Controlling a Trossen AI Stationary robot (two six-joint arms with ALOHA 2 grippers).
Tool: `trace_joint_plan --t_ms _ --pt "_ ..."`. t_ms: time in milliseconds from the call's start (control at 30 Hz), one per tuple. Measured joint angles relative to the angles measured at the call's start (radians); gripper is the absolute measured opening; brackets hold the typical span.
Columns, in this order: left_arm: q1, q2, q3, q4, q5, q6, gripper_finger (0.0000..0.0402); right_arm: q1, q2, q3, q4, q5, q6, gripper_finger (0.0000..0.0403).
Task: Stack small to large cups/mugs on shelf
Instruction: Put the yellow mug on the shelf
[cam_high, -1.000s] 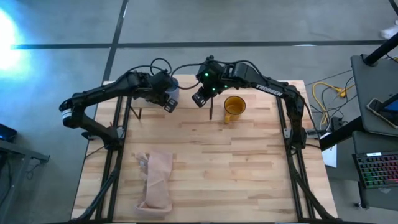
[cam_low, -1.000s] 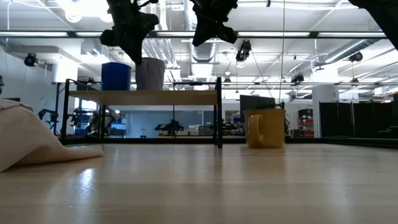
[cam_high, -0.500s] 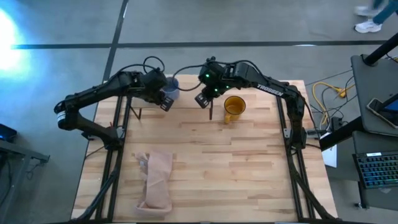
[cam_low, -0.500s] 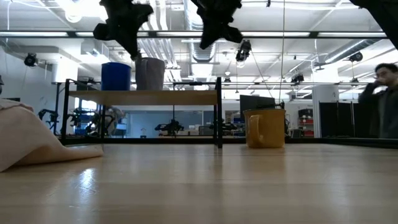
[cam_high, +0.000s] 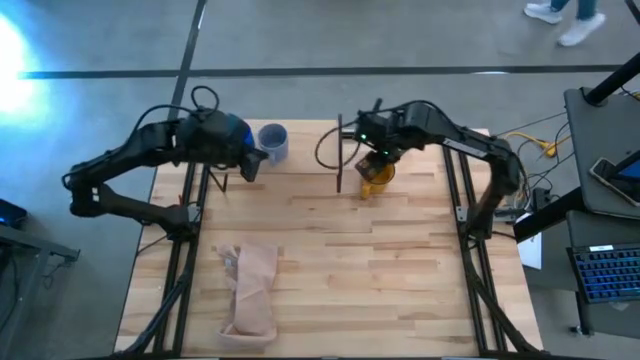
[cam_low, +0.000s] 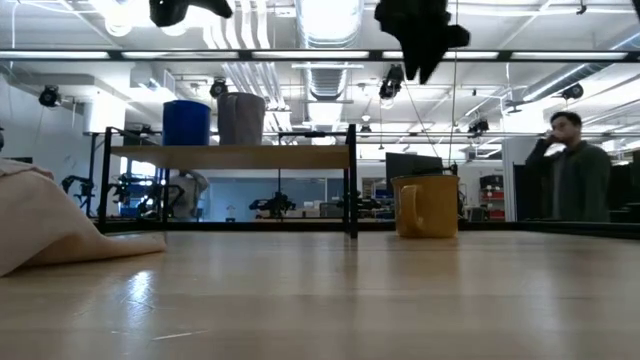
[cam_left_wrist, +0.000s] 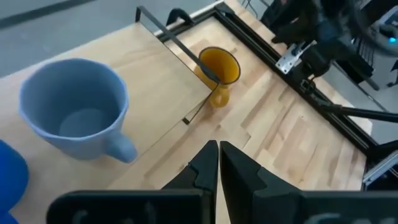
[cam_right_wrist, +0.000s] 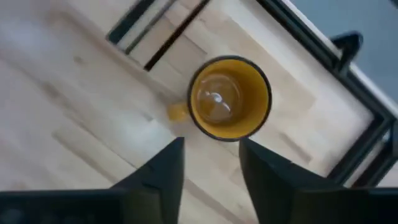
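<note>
The larger amber-yellow glazed mug (cam_right_wrist: 229, 97) stands upright on the striped plank bench (cam_high: 330, 270), directly beneath the right claw (cam_right_wrist: 208, 163), whose fingers are partly open and empty, hovering well above its rim. It looks like ceramic: rigid, fairly heavy for its size, smooth and likely slippery, and it would chip if dropped. Its small handle (cam_right_wrist: 178, 112) points slightly towards the light wooden shelf board on its thin black frame (cam_low: 230, 156). My guess is the safest hold is one finger inside the mouth and one outside, pinching the wall opposite the handle.

The mid-sized grey-blue mug (cam_left_wrist: 74, 109) sits on the shelf just ahead of the left claw (cam_left_wrist: 219, 158), whose fingers are pressed together holding nothing; it is raised clear of the shelf. The small bright blue mug (cam_low: 186, 122) stands on the shelf beside the grey-blue one, on the side farther from the right claw. Both look equally hard and glossy.
</note>
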Motion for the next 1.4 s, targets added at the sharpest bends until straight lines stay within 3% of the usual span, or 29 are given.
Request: trace_joint_plan --t_ms 267,433,567,667,867,1167,1400 --pt "0.000 -0.058 -0.065 0.046 -0.006 0.102 0.0002 0.051 -0.235 -0.314 0.117 0.028 0.319 0.0213" --pt "0.000 -0.156 -0.166 0.155 0.015 0.139 0.0002 0.069 -0.353 -0.472 0.305 0.028 0.431 0.0223" --pt "-0.001 -0.273 -0.300 0.328 0.118 0.148 0.0002 0.068 -0.423 -0.600 0.496 0.028 0.450 0.0224" --pt "-0.001 -0.355 -0.388 0.383 0.104 0.123 0.0002 0.050 -0.458 -0.682 0.570 0.028 0.492 0.0224" --pt "0.000 -0.444 -0.477 0.404 0.099 0.070 0.0002 -0.021 -0.460 -0.775 0.530 0.027 0.559 0.0224" --pt "0.000 -0.479 -0.499 0.404 0.096 0.069 0.0002 -0.131 -0.393 -0.860 0.532 -0.062 0.452 0.0224" --pt "0.000 -0.484 -0.499 0.403 0.091 0.069 0.0002 -0.191 -0.375 -0.959 0.675 -0.129 0.422 0.0224"
